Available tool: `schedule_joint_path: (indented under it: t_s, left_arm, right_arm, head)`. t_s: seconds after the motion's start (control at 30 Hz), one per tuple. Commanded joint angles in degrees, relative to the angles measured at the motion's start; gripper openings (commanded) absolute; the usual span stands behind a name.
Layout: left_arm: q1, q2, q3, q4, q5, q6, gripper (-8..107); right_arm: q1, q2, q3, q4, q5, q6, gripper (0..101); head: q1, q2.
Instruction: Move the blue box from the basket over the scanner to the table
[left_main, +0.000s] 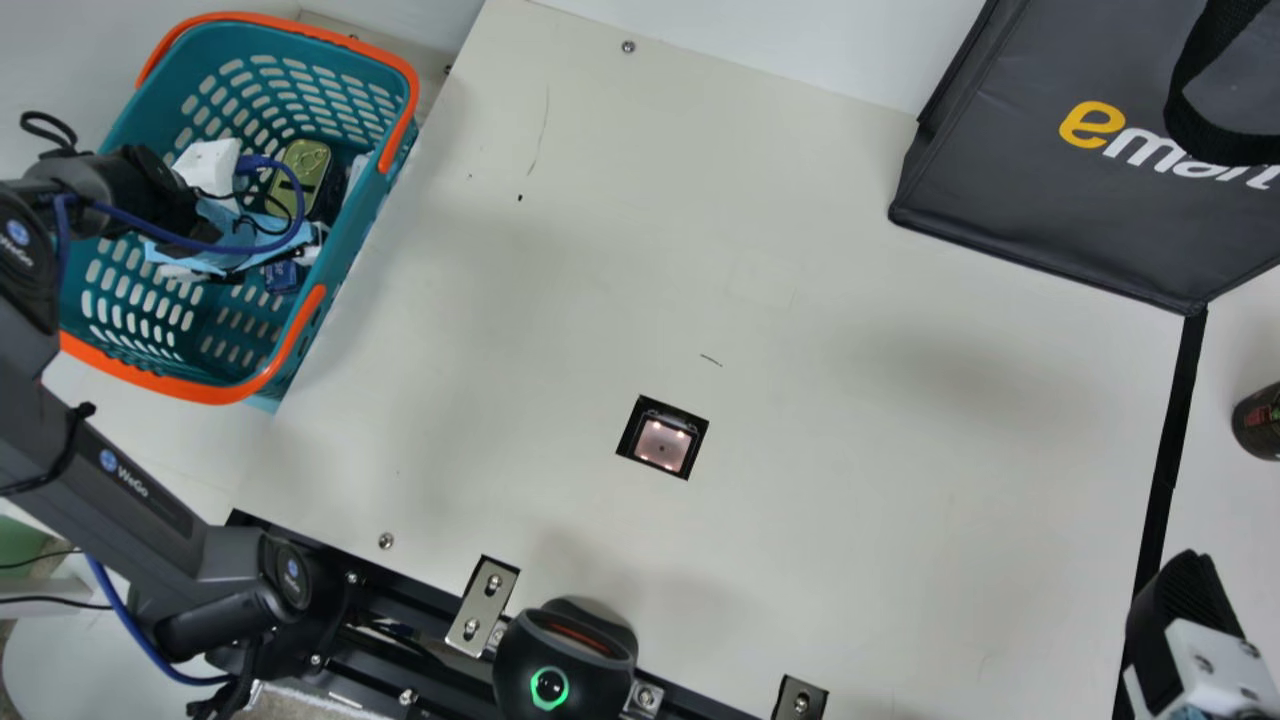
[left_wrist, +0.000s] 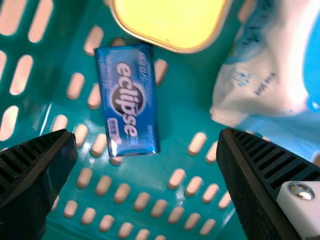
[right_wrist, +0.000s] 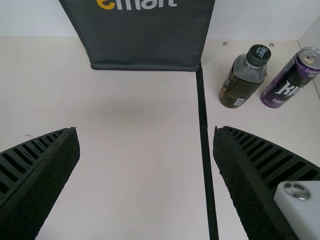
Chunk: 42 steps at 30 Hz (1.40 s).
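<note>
Your left claw (left_main: 190, 213) stands wide, facing one blue box (left_wrist: 127, 100) in one basket (left_main: 340, 240); your right claw (left_main: 1188, 595), near right, gapes.

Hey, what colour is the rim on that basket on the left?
The basket's rim is orange, seen best in the main view.

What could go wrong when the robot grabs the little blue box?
The open left gripper might bump the yellow tin, which sits right by one end of the blue box. One finger might also snag the white-and-blue packet close to it. And the box lies deep in the basket, so it could knock the side coming out.
</note>
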Motion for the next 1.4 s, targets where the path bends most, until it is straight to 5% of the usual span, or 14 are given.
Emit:
schedule_joint_path:
  t_s: [0.0,1.13,1.37]
  left_arm:
    - [0.18,0.40,0.01,0.53,-0.75,-1.19,90]
    - [1.59,5.18,-3.88,-0.36,3.34,-2.69,90]
    - [1.41,5.34,-3.91,0.10,3.40,-2.78,43]
  right_arm:
    - [0.00,0.00,0.00,0.00,0.00,0.00,95]
    - [0.00,0.00,0.00,0.00,0.00,0.00,95]
    - [0.00,0.00,0.00,0.00,0.00,0.00,95]
  head:
    - [-1.75,0.14]
    - [-1.75,0.14]
    - [-1.75,0.14]
